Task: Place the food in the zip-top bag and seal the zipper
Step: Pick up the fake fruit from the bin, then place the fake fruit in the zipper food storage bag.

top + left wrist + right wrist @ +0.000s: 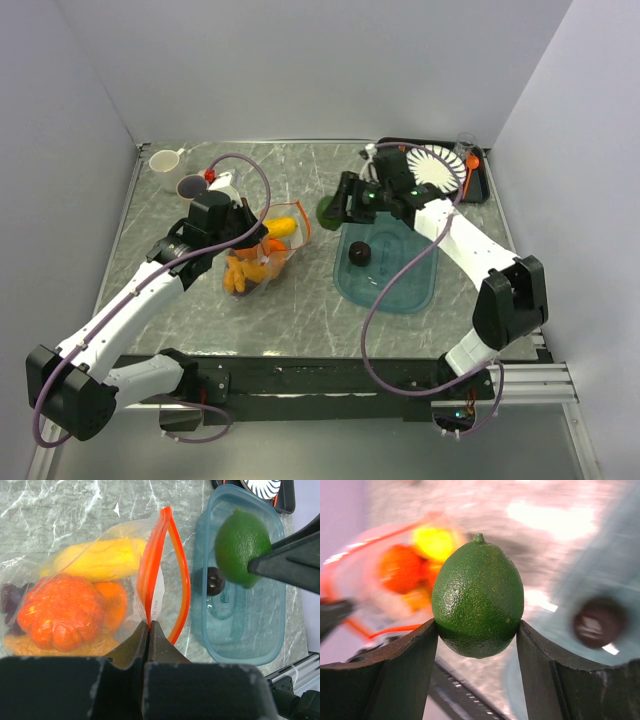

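Right wrist view is blurred behind the pebbly green lime (477,590), pinched frame centre by the right gripper (476,627). The left gripper (149,629), lower centre, is clamped on the orange-red zipper (184,580), and its body hides the bag's near edge. The clear floppy zip-top bag (35,562) sits left on the marbled bench (60,505), holding a bumpy red-orange fruit (57,612) and a smooth yellow fruit (100,560). Purple grapes (7,602) are cut off at the left edge.

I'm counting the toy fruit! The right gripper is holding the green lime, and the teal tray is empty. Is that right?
Not quite. The right gripper does hold the green lime, but the teal tray is not empty: a dark round piece sits in it. The top view shows it.
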`<control>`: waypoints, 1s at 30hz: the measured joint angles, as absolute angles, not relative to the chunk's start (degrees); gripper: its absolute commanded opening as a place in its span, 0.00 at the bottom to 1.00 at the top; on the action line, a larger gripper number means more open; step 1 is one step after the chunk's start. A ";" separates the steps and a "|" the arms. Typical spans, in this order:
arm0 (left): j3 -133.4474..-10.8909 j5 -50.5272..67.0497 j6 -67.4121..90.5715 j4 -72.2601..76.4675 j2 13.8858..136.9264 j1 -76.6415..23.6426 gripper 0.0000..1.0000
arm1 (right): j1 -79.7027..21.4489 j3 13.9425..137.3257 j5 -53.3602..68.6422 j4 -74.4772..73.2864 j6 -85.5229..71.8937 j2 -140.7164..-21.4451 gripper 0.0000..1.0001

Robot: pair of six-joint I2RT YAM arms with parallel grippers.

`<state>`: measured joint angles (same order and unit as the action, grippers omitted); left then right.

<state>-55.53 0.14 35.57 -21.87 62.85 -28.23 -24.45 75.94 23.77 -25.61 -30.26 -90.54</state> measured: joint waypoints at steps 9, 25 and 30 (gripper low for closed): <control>-55.53 0.14 35.57 -21.89 62.72 -28.23 0.01 | -32.58 84.14 28.03 -22.11 -32.08 -97.10 0.22; -55.53 0.12 35.57 -22.11 61.63 -28.23 0.01 | -38.72 91.68 28.16 -28.21 -29.21 -106.32 0.34; -55.51 -0.27 35.59 -22.13 61.63 -28.23 0.01 | -40.80 93.06 26.59 -29.89 -27.18 -106.21 0.39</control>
